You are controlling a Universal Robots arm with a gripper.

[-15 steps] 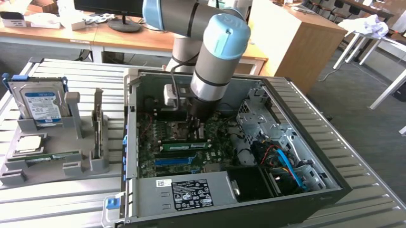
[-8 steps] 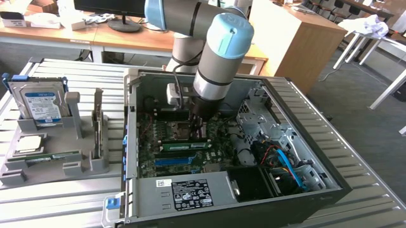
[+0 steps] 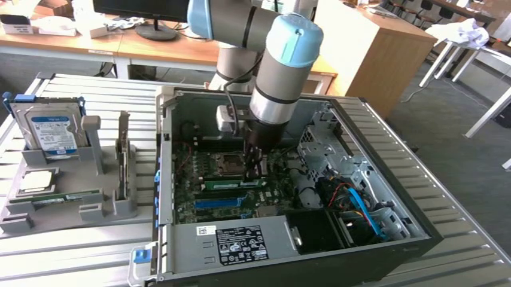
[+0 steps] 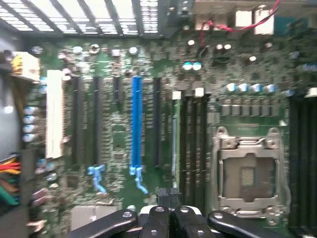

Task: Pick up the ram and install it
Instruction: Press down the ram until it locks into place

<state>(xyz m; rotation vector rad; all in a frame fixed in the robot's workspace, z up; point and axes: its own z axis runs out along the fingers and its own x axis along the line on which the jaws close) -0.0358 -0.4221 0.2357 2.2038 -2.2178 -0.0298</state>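
The robot's gripper [image 3: 255, 172] is down inside the open computer case [image 3: 162, 149], which sits on the slatted table [image 3: 64, 254]. Its fingers are shut tight together. The ram [image 3: 231, 183] stands on its thin edge in a dark slot on the motherboard [image 3: 209, 206], near the middle of the case and just beside the silver chip socket [image 3: 230, 161]. In the wrist view the gripper [image 4: 169, 196] hangs right over one end of the ram [image 4: 174, 139]. The tips do not pinch it; at most they press on it. Another green stick [image 3: 68, 197] lies in the grey holder [image 3: 64, 214] by the table's edge, well apart from the case. So I think the picking up is done and the putting in is under way. To finish, the ram likely needs a straight, even push down until it sits flat in its slot.
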